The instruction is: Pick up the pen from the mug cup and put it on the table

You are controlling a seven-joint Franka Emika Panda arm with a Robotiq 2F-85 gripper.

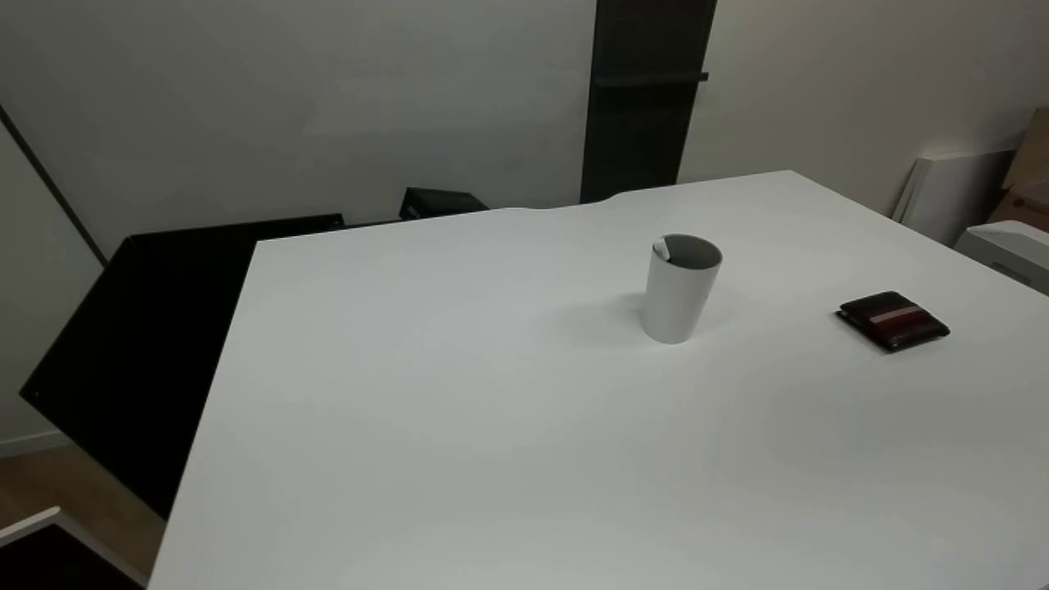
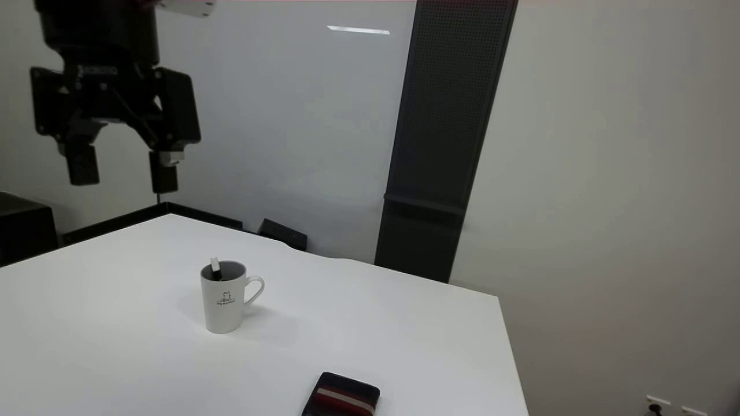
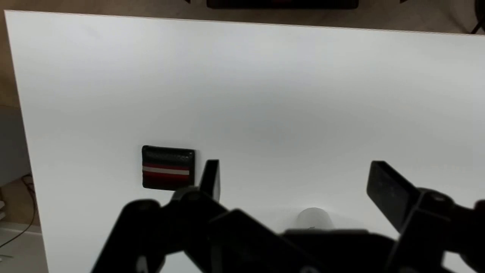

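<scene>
The pen [image 2: 216, 270] leans inside the white mug cup [image 2: 222, 306]. Its white end sticks a little above the rim and a dark part shows below; the rest is hidden in the mug. The pen's white end [image 1: 661, 248] and the mug [image 1: 676, 299] also show in an exterior view. The mug stands upright on the white table [image 1: 410, 393]. My gripper [image 2: 123, 179] is open and empty, high above the table. In the wrist view, the open fingers [image 3: 295, 170] frame bare table, and the lower part of the mug [image 3: 313, 218] shows, partly hidden by the gripper body; the pen is hidden there.
A dark wallet with a red and white stripe [image 1: 893, 321] lies flat on the table, apart from the mug; it also shows in the wrist view [image 3: 168, 168]. Black furniture [image 1: 164, 352] stands beside the table. A wall with a dark panel [image 2: 445, 144] stands behind.
</scene>
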